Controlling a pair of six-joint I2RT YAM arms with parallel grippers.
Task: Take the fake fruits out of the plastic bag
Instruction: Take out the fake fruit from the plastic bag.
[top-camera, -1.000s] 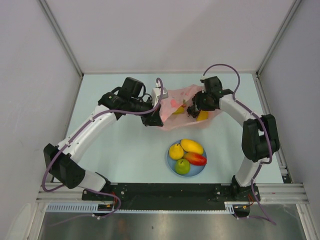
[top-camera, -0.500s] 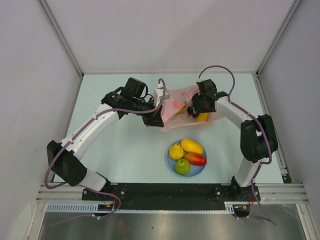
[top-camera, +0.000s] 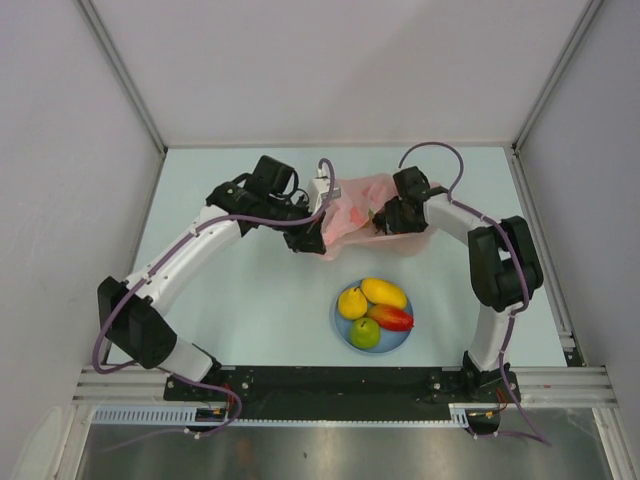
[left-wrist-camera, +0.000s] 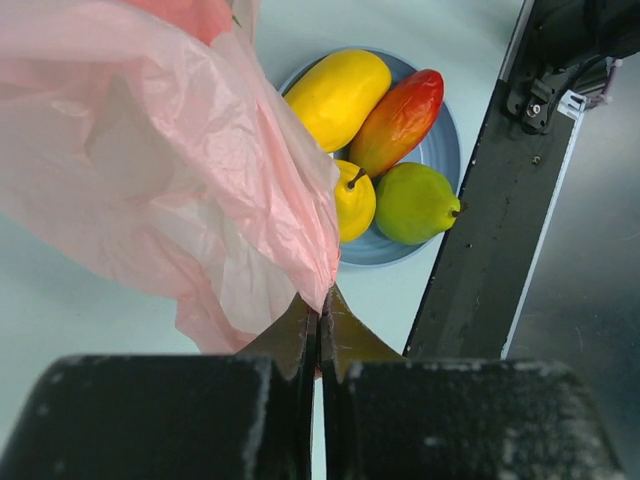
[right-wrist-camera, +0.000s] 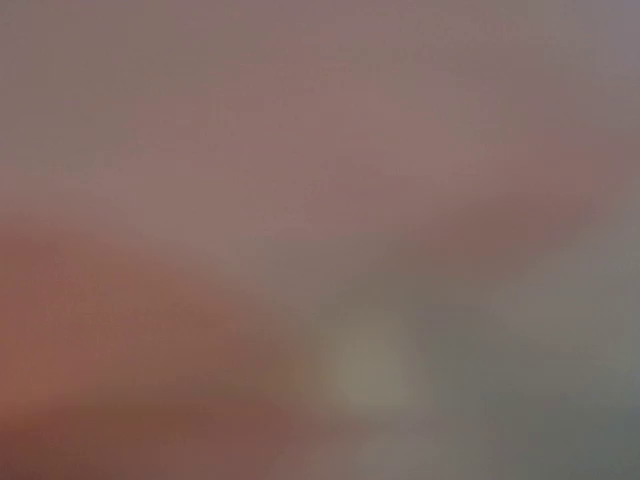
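Note:
The pink plastic bag (top-camera: 352, 205) lies at the back middle of the table. My left gripper (top-camera: 312, 240) is shut on the bag's near-left edge; in the left wrist view the jaws (left-wrist-camera: 321, 305) pinch the pink film (left-wrist-camera: 170, 170) and hold it up. My right gripper (top-camera: 383, 222) is pushed into the bag's right side, and its fingers are hidden by the film. The right wrist view is only a pink blur. Any fruits inside the bag are hidden. A yellow mango (top-camera: 384, 292), yellow pear (top-camera: 352, 302), red-orange mango (top-camera: 391, 317) and green pear (top-camera: 365, 333) lie on the blue plate (top-camera: 404, 336).
The plate (left-wrist-camera: 440, 150) sits near the middle of the table, in front of the bag. The black base rail (left-wrist-camera: 480, 260) runs along the near edge. White walls enclose the left, back and right sides.
My right gripper has moved deeper into the bag, and the yellow fruit seen beside it is now covered. My left gripper still holds the bag edge.

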